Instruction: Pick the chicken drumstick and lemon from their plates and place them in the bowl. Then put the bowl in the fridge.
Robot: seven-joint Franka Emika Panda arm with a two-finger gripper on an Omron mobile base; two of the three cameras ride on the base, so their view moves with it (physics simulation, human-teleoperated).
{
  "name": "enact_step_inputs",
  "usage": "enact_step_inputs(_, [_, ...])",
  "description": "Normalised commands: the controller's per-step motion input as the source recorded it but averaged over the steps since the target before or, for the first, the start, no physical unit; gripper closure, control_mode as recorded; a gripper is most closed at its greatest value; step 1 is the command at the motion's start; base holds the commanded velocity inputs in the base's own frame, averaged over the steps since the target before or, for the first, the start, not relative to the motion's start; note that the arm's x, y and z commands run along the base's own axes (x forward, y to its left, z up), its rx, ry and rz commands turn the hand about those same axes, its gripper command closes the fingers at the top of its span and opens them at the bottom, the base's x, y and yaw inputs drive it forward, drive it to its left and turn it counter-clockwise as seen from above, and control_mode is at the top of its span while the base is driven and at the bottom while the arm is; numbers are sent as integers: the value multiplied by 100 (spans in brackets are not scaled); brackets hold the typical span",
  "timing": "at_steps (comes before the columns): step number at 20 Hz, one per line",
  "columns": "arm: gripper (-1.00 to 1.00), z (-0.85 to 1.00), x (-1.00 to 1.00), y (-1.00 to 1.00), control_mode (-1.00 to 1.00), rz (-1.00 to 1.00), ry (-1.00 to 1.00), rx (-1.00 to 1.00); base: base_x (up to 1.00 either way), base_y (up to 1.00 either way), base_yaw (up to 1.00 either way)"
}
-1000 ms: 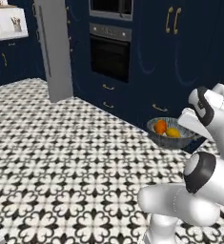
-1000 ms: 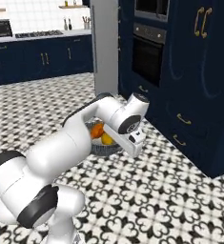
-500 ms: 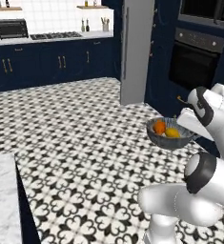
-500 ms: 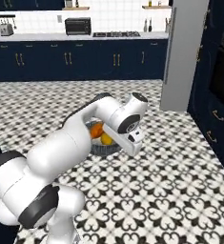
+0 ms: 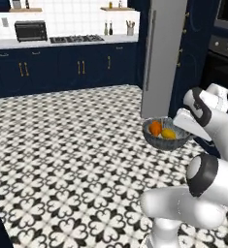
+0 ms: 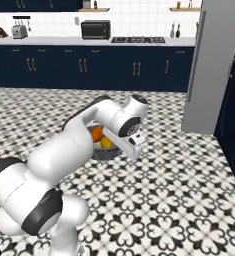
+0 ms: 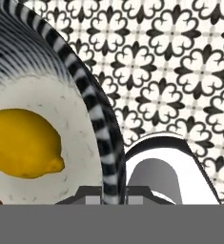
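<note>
My gripper [image 5: 179, 130] is shut on the rim of the dark ribbed bowl [image 5: 160, 141] and holds it in the air above the tiled floor. The orange-brown chicken drumstick [image 5: 155, 127] and the yellow lemon [image 5: 168, 134] lie inside the bowl. In the hand view the lemon [image 7: 23, 143] rests on the bowl's speckled inside, and the striped rim [image 7: 96, 114] runs down between my fingertips [image 7: 114, 196]. From the right I see the bowl [image 6: 108, 152] partly behind my arm. The grey fridge [image 5: 161, 53] stands just behind it, door closed. The plates are out of view.
Navy cabinets with gold handles [image 5: 62, 68] line the far wall under a white counter with a black microwave [image 5: 30, 30] and a hob [image 5: 76, 38]. A built-in oven [image 5: 224, 53] sits right of the fridge [image 6: 216, 65]. Patterned floor [image 5: 72, 160] lies open to the left.
The whole scene has slid to the right in both base views, so the base has turned left. The fridge now stands close behind the bowl. The bowl stays in my grip.
</note>
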Motion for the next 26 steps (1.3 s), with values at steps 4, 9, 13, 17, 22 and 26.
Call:
enact_step_inputs(4, [100, 0, 0, 0, 100, 0, 0, 0, 100, -3, -6])
enact_step_inputs(9, [100, 0, 0, 0, 100, 0, 0, 0, 100, 0, -5])
enact_step_inputs(13, [100, 0, 0, 0, 100, 0, 0, 0, 100, 0, -2])
enact_step_inputs(17, [100, 0, 0, 0, 100, 0, 0, 0, 100, -6, 0])
enact_step_inputs(22, [100, 0, 0, 0, 100, 0, 0, 0, 100, -17, 0])
enact_step_inputs(26, [100, 0, 0, 0, 100, 0, 0, 0, 100, -5, -1])
